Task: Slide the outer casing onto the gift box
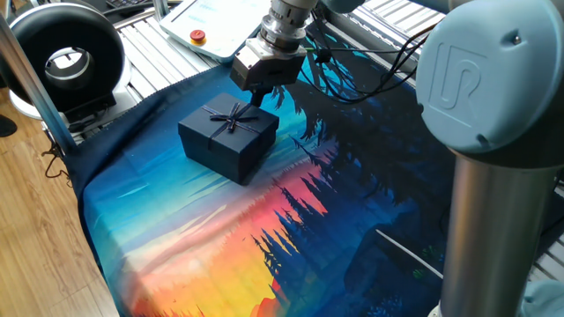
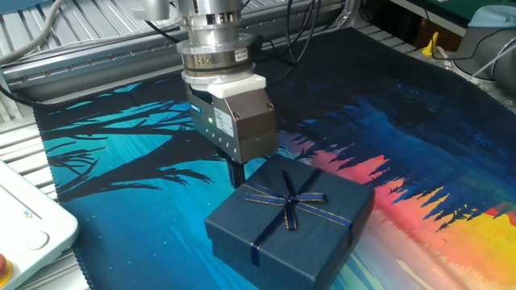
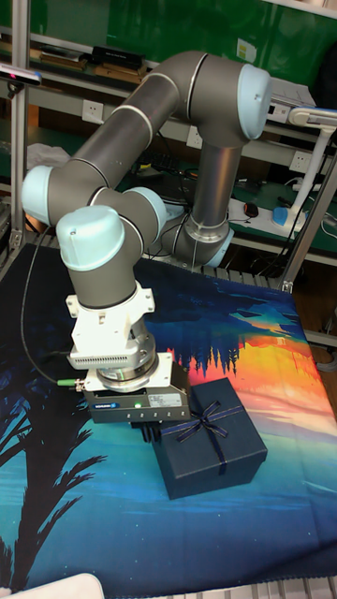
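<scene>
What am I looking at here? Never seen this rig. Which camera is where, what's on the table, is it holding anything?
It is a single grey jointed robot arm ending in a two-finger gripper. Three fixed cameras watch it: two look down at the table from different sides, and the tall one faces the arm from the front. The table is covered by a printed cloth showing a sunset forest. On it sits the outer casing, a dark navy square cover with a ribbon bow. It sits on the gift box, which shows in all of the views. The gripper's fingers stand at the casing's edge; they are nearly closed and hold nothing.
</scene>
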You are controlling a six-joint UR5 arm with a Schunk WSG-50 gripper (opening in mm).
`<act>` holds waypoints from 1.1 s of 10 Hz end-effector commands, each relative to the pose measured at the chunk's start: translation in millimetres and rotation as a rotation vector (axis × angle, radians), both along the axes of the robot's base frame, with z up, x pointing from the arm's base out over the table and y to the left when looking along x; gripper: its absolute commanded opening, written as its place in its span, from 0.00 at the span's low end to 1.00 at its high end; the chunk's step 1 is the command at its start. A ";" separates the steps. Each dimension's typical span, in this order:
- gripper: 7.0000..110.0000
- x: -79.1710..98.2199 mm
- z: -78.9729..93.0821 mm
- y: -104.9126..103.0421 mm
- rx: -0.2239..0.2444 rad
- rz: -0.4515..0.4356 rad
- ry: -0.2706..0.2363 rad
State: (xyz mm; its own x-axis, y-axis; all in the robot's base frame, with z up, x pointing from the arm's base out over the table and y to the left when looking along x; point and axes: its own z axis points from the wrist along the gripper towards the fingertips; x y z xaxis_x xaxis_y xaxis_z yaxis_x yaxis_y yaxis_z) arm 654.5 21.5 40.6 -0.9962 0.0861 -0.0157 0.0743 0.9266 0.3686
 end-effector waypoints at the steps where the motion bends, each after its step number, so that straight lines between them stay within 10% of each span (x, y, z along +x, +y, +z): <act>1: 0.00 -2.3 3.5 3.9 0.024 -0.006 0.014; 6: 0.00 -6.7 4.3 9.4 0.045 0.002 0.032; 11: 0.00 -7.0 3.4 -11.4 -0.059 0.015 0.000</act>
State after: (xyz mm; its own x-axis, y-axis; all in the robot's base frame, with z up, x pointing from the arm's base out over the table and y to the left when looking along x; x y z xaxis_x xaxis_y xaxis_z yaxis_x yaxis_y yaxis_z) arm 647.3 14.0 38.7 -0.9982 0.0590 -0.0051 0.0540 0.9419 0.3316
